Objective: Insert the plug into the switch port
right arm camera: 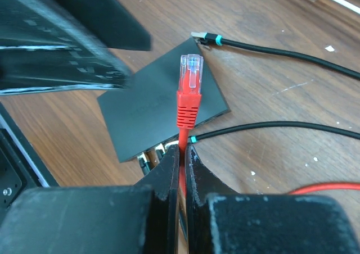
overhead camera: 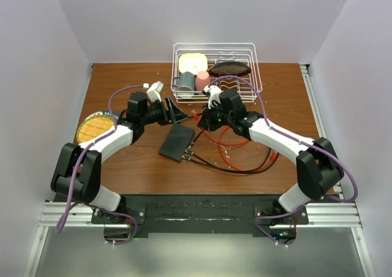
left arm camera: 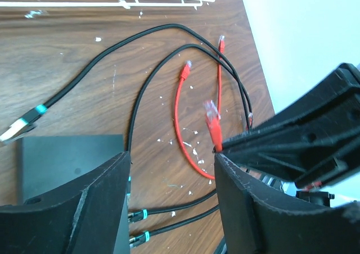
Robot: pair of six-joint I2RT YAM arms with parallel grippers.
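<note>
At the middle of the desk the switch lies flat, black cables running to its socket edge; over it the right tool is pressed on the red cable just below its plug, which stands apart from the switch; the left tool hangs spread, holding nothing.

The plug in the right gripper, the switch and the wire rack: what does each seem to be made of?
The plug: clear glossy plastic, see-through at the tip; its red boot looks like softer moulded plastic, ribbed.
The switch: matte black casing, plastic or painted metal; the look leaves it open.
The rack: thin metal wire with a white coating, probably.
</note>
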